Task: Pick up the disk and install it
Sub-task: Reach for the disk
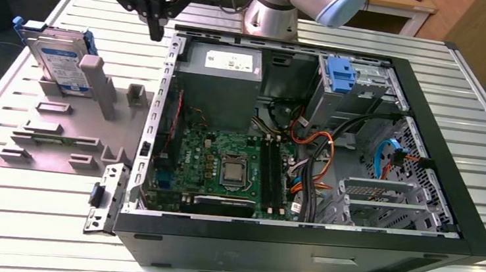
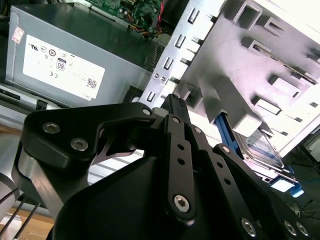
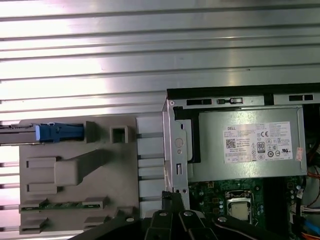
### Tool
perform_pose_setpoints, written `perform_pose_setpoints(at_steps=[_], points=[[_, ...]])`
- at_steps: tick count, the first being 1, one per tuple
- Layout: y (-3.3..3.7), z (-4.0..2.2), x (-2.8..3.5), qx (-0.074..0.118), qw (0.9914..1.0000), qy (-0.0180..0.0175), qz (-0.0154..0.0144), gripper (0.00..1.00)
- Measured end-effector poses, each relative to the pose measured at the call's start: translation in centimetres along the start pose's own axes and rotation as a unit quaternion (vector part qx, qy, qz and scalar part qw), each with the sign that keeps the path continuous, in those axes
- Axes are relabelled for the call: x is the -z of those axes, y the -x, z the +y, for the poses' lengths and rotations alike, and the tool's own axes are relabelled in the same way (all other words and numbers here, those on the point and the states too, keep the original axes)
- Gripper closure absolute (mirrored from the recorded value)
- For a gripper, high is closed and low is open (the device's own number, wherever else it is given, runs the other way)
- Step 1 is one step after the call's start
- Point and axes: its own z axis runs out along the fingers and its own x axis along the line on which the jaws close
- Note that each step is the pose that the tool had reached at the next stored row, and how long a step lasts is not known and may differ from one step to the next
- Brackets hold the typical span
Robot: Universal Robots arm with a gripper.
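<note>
The disk (image 1: 59, 60) is a silver drive with a white-and-blue label in a blue carrier frame. It stands on edge in a slot at the far end of a grey holder (image 1: 59, 126), at the exterior view's left. My gripper (image 1: 155, 33) hangs above the table's far side, over the open computer case's wall and to the right of the disk. Its black fingers point down, pressed together with nothing between them. In the second wrist view the disk (image 2: 260, 148) lies beyond the gripper (image 2: 174, 100). The first wrist view shows the disk (image 3: 52, 132) edge-on and the gripper (image 3: 172, 196) by the case wall.
The open computer case (image 1: 168, 103) fills the table's middle and right, with a grey power supply box (image 1: 222, 75), a motherboard (image 1: 222, 167), cables and a blue bracket (image 1: 340, 75) in the drive bay. The holder (image 3: 75, 170) carries several posts and slots. The table (image 1: 24, 222) is ribbed metal.
</note>
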Motion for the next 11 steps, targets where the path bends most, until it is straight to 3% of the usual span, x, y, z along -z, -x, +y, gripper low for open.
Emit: perform_pose_setpoints(at_steps=[5, 11], points=[[-1.97, 0.69, -0.13, 0.000, 1.00000, 0.0000, 0.0000, 0.89], [-4.74, 0.94, -0.41, 0.000, 1.00000, 0.0000, 0.0000, 0.89]])
